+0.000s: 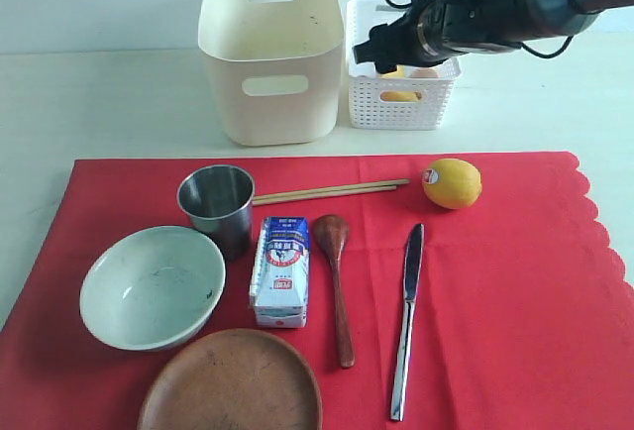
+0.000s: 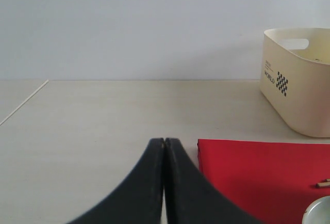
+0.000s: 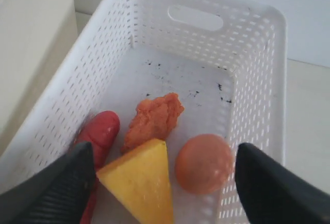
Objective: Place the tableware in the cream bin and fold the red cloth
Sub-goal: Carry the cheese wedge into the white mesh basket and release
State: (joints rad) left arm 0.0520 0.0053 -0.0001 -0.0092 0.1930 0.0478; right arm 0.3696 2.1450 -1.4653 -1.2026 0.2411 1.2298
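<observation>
Six to clear: found steel cup [image 1: 216, 204], bowl [image 1: 152, 286], plate [image 1: 231, 382], spoon [image 1: 337, 281], chopsticks [image 1: 332, 191] and knife [image 1: 407, 321] lying on the red cloth [image 1: 505, 291], none in the cream bin [image 1: 269, 53] behind it; judged the binning step not yet begun. Noted right tool [image 3: 162, 157] spread wide, empty, over the white basket [image 3: 247, 43], and left tool [image 2: 164, 144] pinched shut on nothing above bare counter [image 2: 93, 121] beside the cloth's corner. Advise lifting the cup first, minding chopsticks against it and the bin's rim; open room overhead.
</observation>
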